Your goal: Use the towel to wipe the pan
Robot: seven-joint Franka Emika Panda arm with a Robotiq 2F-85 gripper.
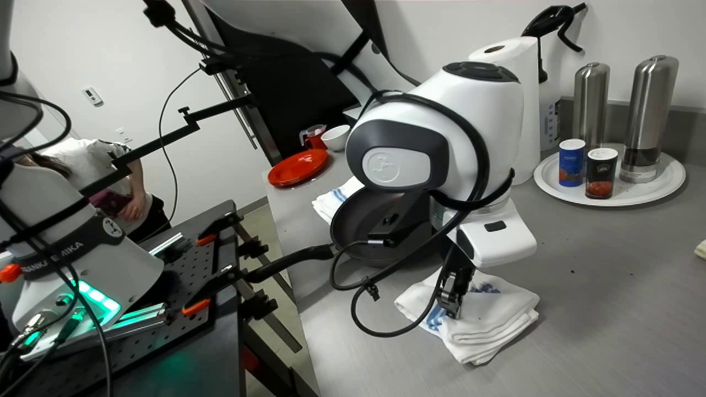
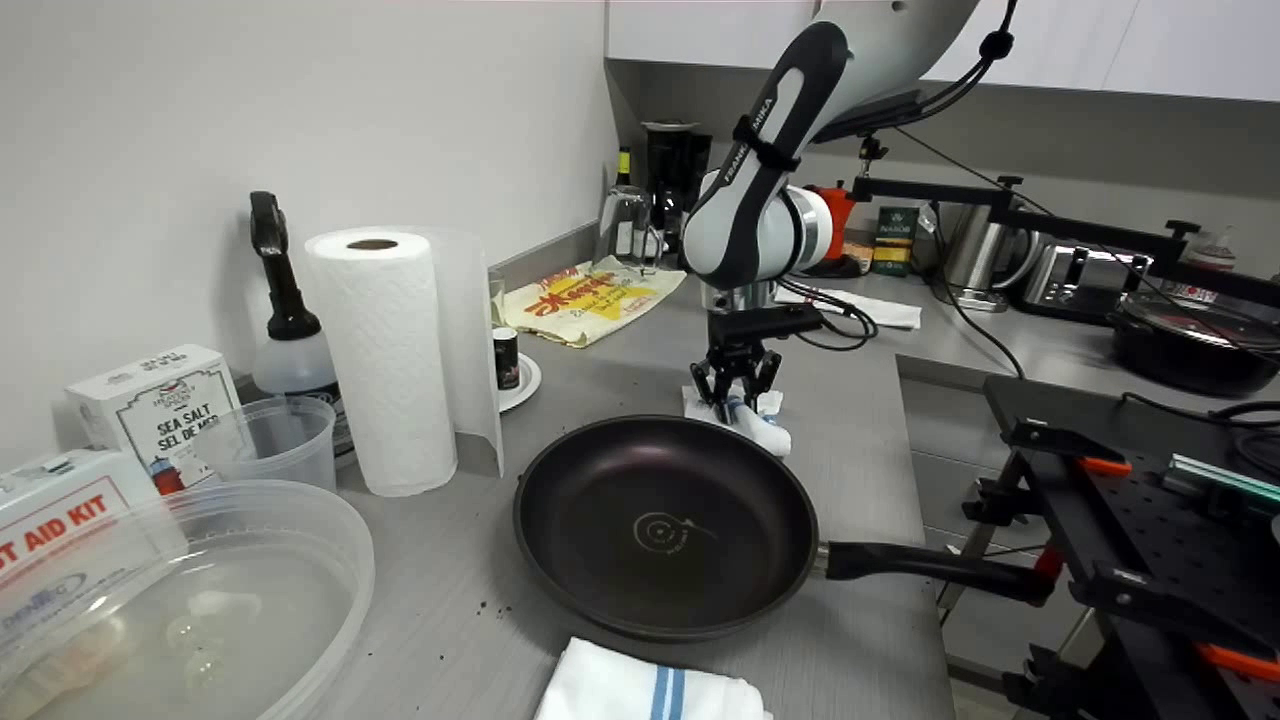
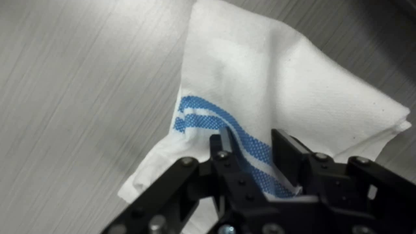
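Observation:
A folded white towel with blue stripes (image 1: 496, 322) (image 2: 765, 432) lies on the grey counter. It also shows in an exterior view behind the pan and fills much of the wrist view (image 3: 240, 71). My gripper (image 3: 248, 136) points down at the towel, its fingers partly closed. A raised, striped fold fills the gap and meets both fingers; the rest of the towel spreads on the counter. The dark frying pan (image 2: 665, 530) stands beside the towel, its black handle reaching past the counter edge. In an exterior view the arm partly covers the pan (image 1: 356, 220).
A second striped white towel (image 2: 655, 690) lies on the pan's far side from my gripper. A paper towel roll (image 2: 385, 370) and a clear plastic tub (image 2: 345, 600) stand near the wall. A white plate (image 1: 670, 182) holds shakers and mills. Red plates (image 1: 298, 168) sit near the counter edge.

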